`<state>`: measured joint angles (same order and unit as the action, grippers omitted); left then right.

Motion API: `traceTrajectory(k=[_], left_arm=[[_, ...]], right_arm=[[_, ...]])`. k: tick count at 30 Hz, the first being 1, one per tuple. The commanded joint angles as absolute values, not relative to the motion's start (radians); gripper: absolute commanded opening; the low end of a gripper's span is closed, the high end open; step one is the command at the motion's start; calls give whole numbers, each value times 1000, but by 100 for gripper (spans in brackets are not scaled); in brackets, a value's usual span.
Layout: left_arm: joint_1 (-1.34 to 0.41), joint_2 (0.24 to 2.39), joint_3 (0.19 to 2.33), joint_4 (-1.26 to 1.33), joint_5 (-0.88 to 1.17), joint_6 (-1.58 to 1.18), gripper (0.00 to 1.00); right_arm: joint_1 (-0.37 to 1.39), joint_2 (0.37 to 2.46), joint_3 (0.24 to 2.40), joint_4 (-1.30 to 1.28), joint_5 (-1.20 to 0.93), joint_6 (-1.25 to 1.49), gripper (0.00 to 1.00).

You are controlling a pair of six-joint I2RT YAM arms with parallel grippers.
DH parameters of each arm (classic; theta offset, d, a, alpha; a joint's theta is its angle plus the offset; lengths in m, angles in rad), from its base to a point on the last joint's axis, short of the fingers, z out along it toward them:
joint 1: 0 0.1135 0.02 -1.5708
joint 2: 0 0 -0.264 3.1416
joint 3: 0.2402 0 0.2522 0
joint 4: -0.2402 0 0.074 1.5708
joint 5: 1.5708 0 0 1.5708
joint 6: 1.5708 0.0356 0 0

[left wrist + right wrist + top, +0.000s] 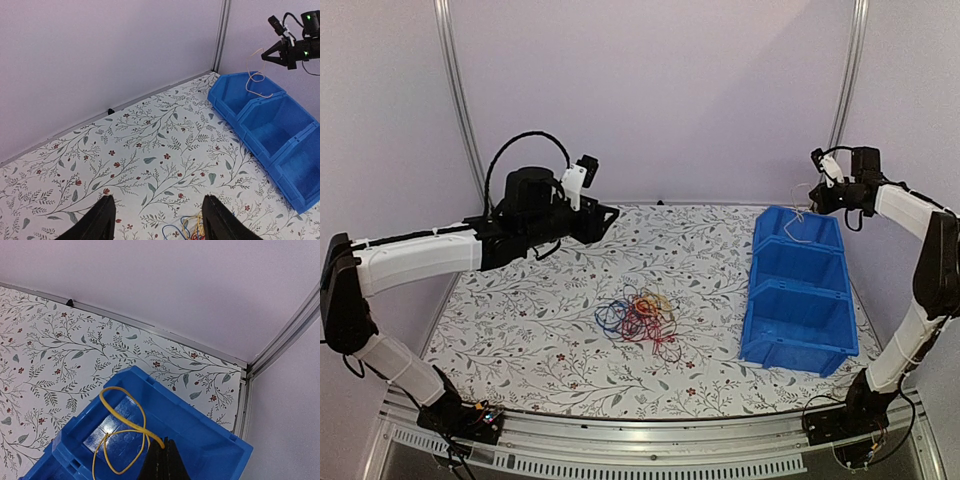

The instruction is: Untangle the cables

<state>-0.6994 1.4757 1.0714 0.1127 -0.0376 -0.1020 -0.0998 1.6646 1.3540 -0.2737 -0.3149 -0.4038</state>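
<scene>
The cables (pixel 640 318) lie in a loose clump of red, blue, orange and yellow strands on the floral table, just right of centre. Their top edge shows at the bottom of the left wrist view (pixel 192 231). My left gripper (pixel 603 220) hangs high above the table, behind and left of the clump. It (pixel 159 220) is open, with nothing between its fingers. My right gripper (pixel 163 444) is shut on one end of a single yellow cable (pixel 122 412). That cable dangles in loops over the farthest blue bin (pixel 200 425). From above, the right gripper (pixel 823 196) is over that bin's back edge.
Three blue bins (pixel 798 290) stand in a row along the table's right side, from back to front. Purple walls with metal posts close in the back and sides. An aluminium rail runs along the near edge (pixel 650 440).
</scene>
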Motion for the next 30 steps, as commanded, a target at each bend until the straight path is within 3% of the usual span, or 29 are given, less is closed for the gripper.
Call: traceTrajectory(k=[1,4,11,15,21,28,30], left_arm=[[-700,1451,1060,114,-35,-107,59],[-700,1450,1059,111,-43,-106,59],[-700,1455,1064,98,-56,-100,59],[-700,1468,1071,83,-60,-98,60],[-702,1529,1136,-53,-20,-103,59],[-750,1594,1165,-177,79,-237,57],[-752,1569,1090,-125,91,-320,65]], right_arm=[[-103,1703,1364,-290,-295,-399,11],[-103,1732,1410,-365,-301,-389,37],[-90,1601,1348,-396,-387,-353,52],[-14,1488,1260,-396,-417,-397,53],[226,1377,1135,-424,-524,-509,45],[495,1478,1119,-401,-463,-570,37],[531,1545,1162,-382,-453,-564,37]])
